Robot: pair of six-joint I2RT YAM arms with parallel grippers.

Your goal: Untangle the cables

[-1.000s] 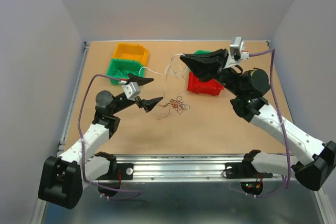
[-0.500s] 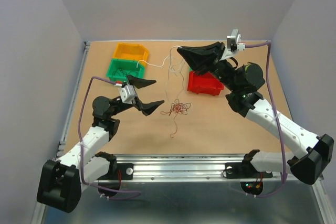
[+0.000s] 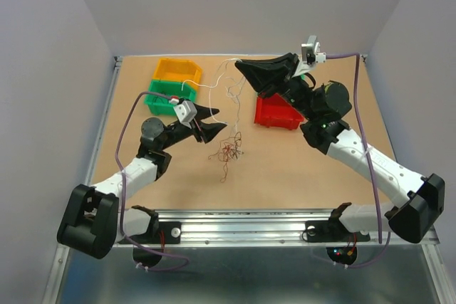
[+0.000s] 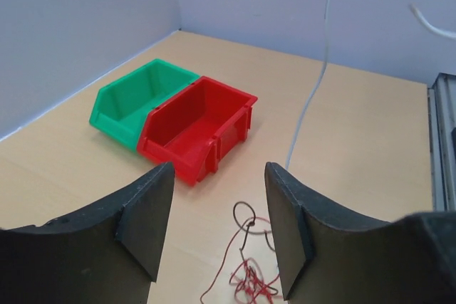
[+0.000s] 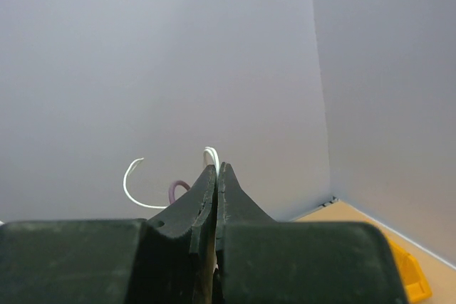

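Overhead, cables [image 3: 228, 150] near L tool [image 3: 221, 120], apart, R wrist cam shows R tool [image 5: 216, 170] pinching pale strand [image 5: 210, 152].

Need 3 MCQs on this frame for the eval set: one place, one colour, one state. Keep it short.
1. Where is the reddish tangle?
A) inside the yellow bin
B) outside the bins, left of the red bin in the top view
C) inside the red bin

2. What colour is the wire pinched in the right claw?
A) white
B) blue
C) black

3. The left claw is:
A) shut on the tangle
B) shut on a bin rim
C) open, with nothing between its fingers

Answers:
1 B: the top view shows the tangle over open board between the arms, short of the red bin.
2 A: a white wire curls out at the closed tips in the right wrist view.
3 C: the left wrist view shows a wide, empty gap.
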